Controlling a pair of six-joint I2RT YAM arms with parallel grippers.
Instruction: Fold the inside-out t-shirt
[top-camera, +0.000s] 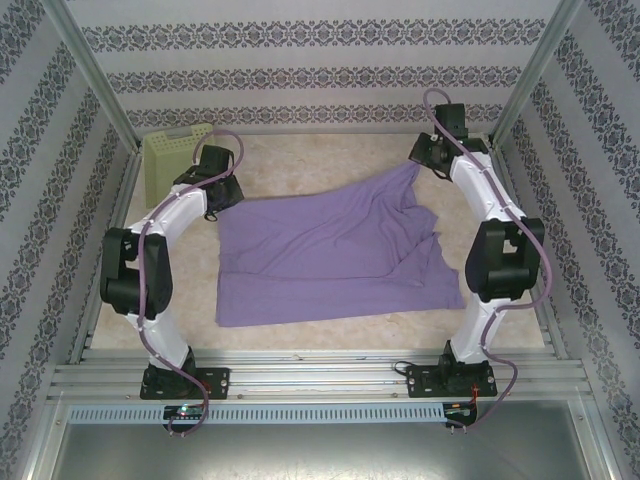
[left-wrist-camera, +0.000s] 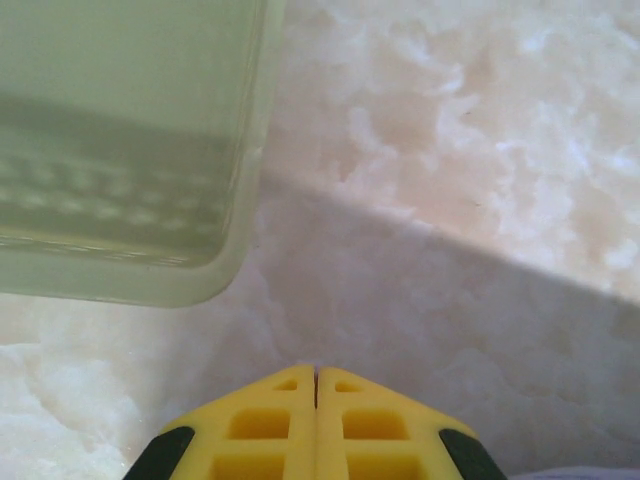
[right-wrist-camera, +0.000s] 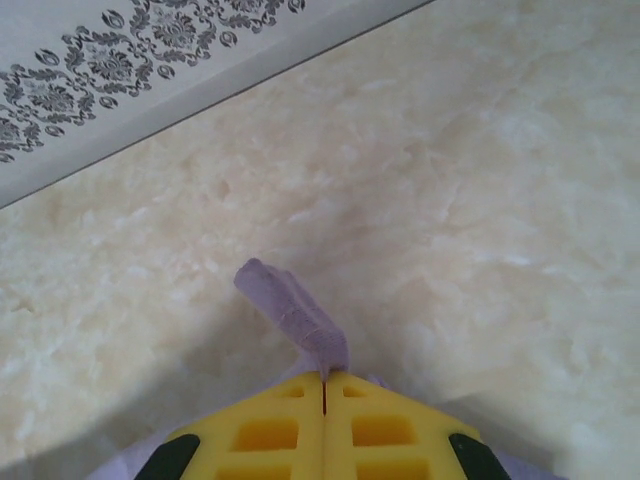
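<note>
1. The inside-out t-shirt (top-camera: 330, 265) lies spread over the middle of the tabletop (top-camera: 320, 160). Its near hem runs roughly along the near edge, a crease crosses it from side to side, and its far-right part is drawn up in a ridge toward the far-right corner.
2. The right gripper (right-wrist-camera: 324, 378) is at that raised end, with its fingers pressed together on the cloth. In the right wrist view a small tuft of lavender fabric pokes out beyond the tips, above bare tabletop.
3. The left gripper (left-wrist-camera: 316, 372) sits by the shirt's far-left corner with its fingers fully closed. No cloth shows between the tips, only a sliver of purple at the bottom edge of the left wrist view, so it cannot be told whether it has any fabric.
4. The pale green basket (top-camera: 175, 160) stands in the far-left corner of the tabletop, just beside the left gripper.
5. What could go wrong, as a judgement:
   - The right pinch looks thin and close to the cloth's edge, so a firm tug could pull the tuft free.
   - If the left gripper has nothing in it, a joint lift would raise only the right side, dragging the shirt askew and bunching it.
   - The left arm is close enough to the basket that a swing toward the far-left corner could knock it.
   - The wrinkles on the right side suggest uneven tension, which may give a crooked fold.
</note>
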